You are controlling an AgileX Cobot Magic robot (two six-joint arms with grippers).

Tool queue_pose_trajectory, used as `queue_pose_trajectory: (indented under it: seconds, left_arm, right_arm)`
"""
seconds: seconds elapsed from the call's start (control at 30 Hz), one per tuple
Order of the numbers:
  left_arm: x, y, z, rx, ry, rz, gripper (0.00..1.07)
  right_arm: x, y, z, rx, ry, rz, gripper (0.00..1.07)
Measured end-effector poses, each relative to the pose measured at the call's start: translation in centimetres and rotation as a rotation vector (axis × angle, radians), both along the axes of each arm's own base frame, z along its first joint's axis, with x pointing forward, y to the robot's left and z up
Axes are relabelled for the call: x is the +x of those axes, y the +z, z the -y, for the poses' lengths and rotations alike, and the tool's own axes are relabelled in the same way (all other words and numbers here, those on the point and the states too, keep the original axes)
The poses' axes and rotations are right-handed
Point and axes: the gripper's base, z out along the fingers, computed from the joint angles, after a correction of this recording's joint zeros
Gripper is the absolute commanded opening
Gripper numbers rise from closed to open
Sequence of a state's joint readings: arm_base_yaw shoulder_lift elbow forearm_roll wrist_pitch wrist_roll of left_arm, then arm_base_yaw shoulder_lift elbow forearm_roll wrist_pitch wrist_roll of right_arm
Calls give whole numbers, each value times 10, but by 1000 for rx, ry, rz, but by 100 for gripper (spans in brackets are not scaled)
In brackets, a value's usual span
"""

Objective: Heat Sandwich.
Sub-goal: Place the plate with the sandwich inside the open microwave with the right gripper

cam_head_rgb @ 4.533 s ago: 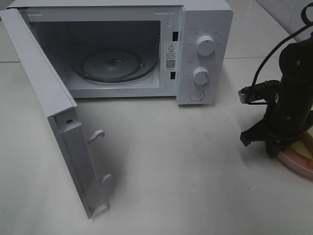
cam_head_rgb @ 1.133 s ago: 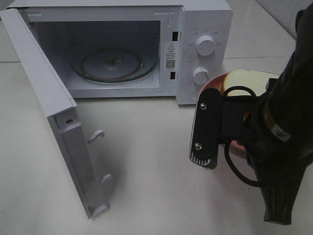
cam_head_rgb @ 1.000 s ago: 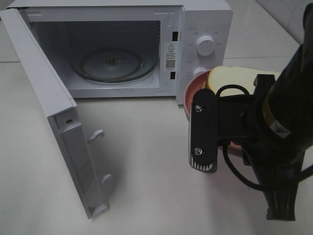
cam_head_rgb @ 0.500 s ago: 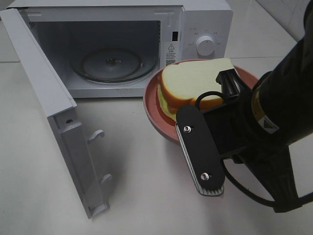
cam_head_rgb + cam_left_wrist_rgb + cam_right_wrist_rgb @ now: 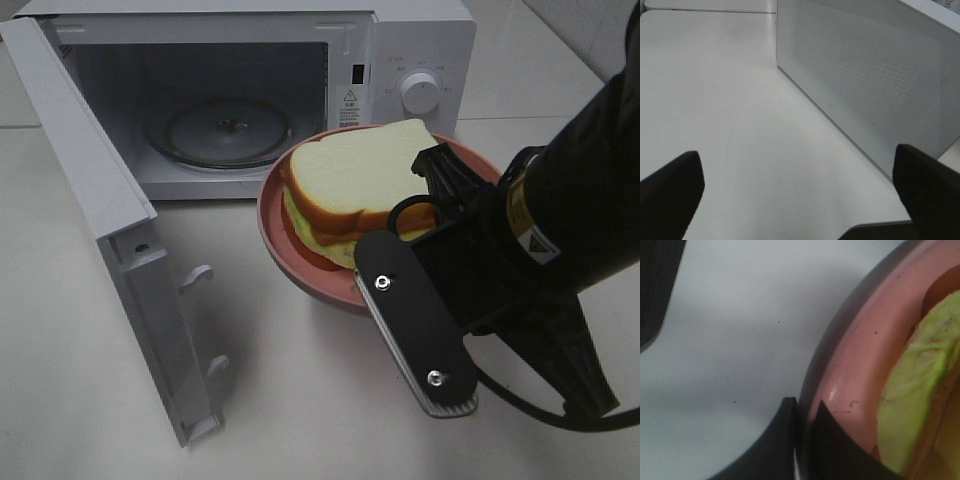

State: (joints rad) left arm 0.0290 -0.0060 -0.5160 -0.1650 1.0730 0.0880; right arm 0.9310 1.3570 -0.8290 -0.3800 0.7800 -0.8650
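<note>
Over the white table (image 5: 300,400) — right pincer (image 5: 802,412) clamps the plate (image 5: 290,262), sandwich (image 5: 350,175) aboard.

White microwave (image 5: 420,40) is set on the pale tabletop (image 5: 300,410), with its door (image 5: 90,190) swung wide to the left. A glass turntable (image 5: 215,130) is seen on the cavity floor. One knob (image 5: 420,92) is shown on the control panel. Two latch hooks (image 5: 200,275) are carried on the door's inner edge. A pink plate (image 5: 272,225) is seen before the cavity's right half, overlapping its lower edge.
</note>
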Motion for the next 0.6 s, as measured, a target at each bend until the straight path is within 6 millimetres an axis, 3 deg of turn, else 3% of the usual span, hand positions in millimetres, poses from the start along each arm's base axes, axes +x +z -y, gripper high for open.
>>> queue_pose_trajectory:
  seconds: [0.6]
  left_arm:
    - [0,0,0,0,0,0,97]
  right_arm:
    - [35,-3,37,-57,258,-61,0]
